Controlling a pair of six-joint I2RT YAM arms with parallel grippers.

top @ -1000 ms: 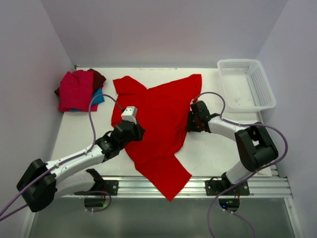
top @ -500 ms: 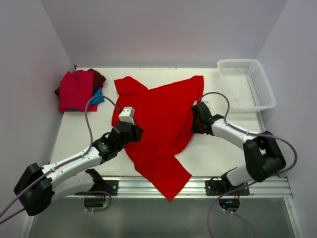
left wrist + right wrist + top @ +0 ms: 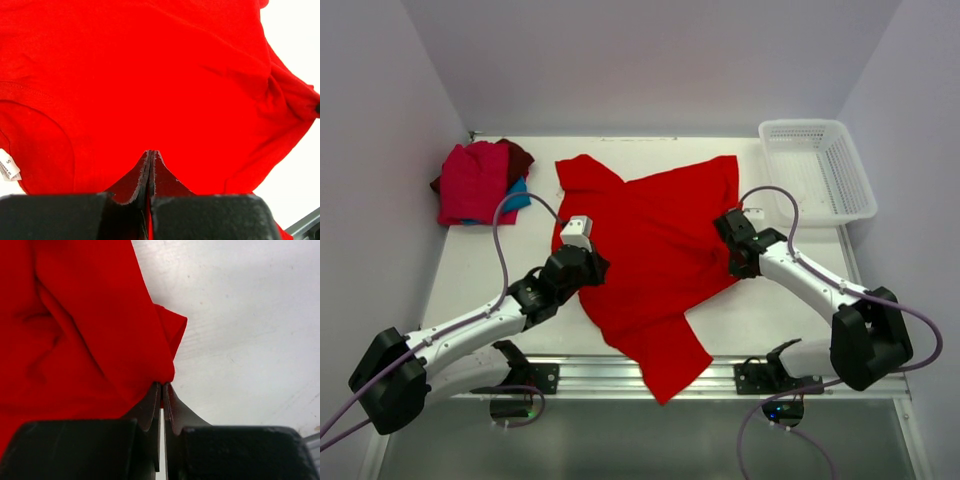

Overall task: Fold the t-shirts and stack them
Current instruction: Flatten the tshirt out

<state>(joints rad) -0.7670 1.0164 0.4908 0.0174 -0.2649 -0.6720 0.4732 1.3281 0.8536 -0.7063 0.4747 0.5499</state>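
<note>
A pile of folded shirts lay at the far left corner of the table, well apart from the work. The left gripper hovered above the left side of the big red shirt, its jaws pressed together. No cloth was caught between them. The shirt sprawled crumpled across the middle of the table, one end hanging over the near edge by the rail. On the right, the right gripper had its jaws squeezed onto the shirt's right edge, pinching only a small fold at the very tips. The basket stood in the far right corner.

That thin bite looked likely to slip if the right arm pulled hard. With the left gripper holding nothing, the whole shirt would probably drag sideways instead of spreading flat. The hanging end might also catch on the rail or pull more cloth off the table.
</note>
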